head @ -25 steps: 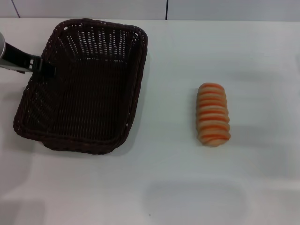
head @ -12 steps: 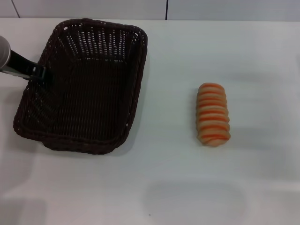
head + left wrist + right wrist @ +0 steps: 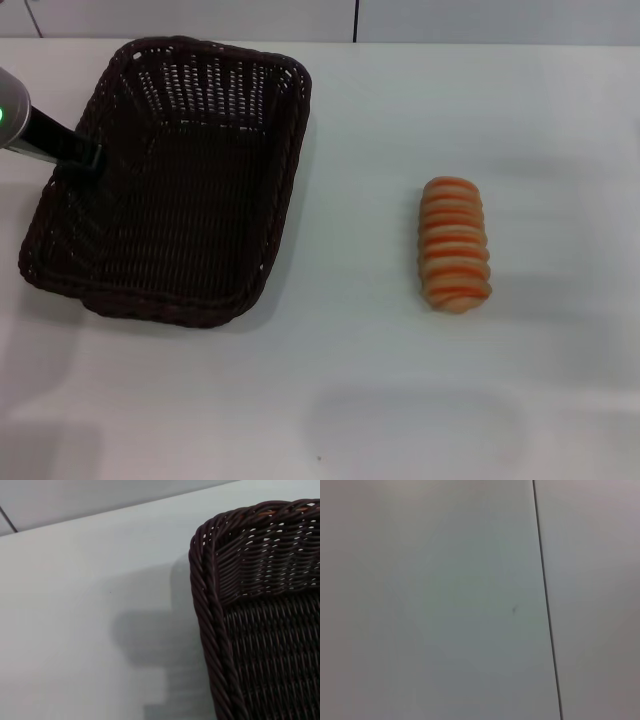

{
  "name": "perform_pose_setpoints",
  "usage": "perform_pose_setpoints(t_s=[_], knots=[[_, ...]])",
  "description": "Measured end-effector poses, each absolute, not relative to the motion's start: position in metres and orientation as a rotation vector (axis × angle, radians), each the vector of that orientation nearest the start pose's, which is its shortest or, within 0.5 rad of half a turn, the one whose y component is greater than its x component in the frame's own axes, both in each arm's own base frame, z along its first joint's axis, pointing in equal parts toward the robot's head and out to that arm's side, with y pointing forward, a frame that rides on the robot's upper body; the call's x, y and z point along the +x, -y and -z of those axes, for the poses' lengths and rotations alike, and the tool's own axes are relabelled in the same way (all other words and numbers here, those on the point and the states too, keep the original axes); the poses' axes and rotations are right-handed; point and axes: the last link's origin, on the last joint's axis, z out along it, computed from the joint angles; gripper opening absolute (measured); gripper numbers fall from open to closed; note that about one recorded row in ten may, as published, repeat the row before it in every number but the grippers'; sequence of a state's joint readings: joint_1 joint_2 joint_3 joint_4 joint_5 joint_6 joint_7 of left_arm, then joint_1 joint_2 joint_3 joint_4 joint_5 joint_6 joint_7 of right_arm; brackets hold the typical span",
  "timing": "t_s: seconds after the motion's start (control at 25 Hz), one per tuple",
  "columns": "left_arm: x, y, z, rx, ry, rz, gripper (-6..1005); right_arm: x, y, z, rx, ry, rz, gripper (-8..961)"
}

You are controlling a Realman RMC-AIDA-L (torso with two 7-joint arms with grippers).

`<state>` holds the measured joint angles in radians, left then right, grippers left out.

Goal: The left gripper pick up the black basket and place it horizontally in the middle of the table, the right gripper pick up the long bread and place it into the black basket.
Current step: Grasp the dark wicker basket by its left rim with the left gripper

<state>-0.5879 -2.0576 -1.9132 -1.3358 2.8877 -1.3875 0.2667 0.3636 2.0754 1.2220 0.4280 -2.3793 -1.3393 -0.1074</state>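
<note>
Dark woven wicker fills the left part of the head view: the black basket (image 3: 170, 185) sits on the table (image 3: 400, 400) with its long sides running away from the robot, and the left gripper (image 3: 88, 157) meets it at the left long rim, roughly midway along that edge. The gripper reaches in from the left on its silver arm with the green light lit, its black tip lying over the rim and the sloped inner wall; whether its fingers are apart or clamped on the wicker cannot be told. In the left wrist view only a rounded corner of the basket (image 3: 260, 610) shows, its braided rim against the bare table (image 3: 75, 605), with a soft shadow cast just beside the rim. The long bread (image 3: 455, 243) lies well to the right of the left gripper, on the far side of the basket from it and clear of the basket's right rim, its length also pointing away from the robot. The right gripper appears in no view
</note>
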Motion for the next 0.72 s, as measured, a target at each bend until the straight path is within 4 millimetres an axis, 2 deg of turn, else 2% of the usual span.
perform_pose_setpoints(t_s=[0.2,0.24,0.4,0.44,0.56,0.72], knots=[[-0.227,-0.393,-0.065,-2.02,1.162,-0.388,244,0.291,-0.34,-0.052,-1.196,-0.276,-0.822,713],[-0.223,-0.395,-0.071,-2.038,1.11,-0.384,236,0.292,-0.34,-0.053,-1.192,-0.277,-0.822,714],[-0.22,-0.396,-0.08,-2.058,1.048,-0.374,235,0.293,-0.339,-0.054,-1.186,-0.28,-0.819,714],[-0.218,-0.396,-0.09,-2.085,0.998,-0.357,235,0.295,-0.337,-0.054,-1.181,-0.284,-0.816,714],[-0.216,-0.396,-0.096,-2.123,0.961,-0.333,227,0.297,-0.336,-0.055,-1.175,-0.291,-0.811,714],[-0.204,-0.399,-0.119,-2.258,0.797,-0.248,210,0.302,-0.331,-0.057,-1.157,-0.303,-0.803,713]])
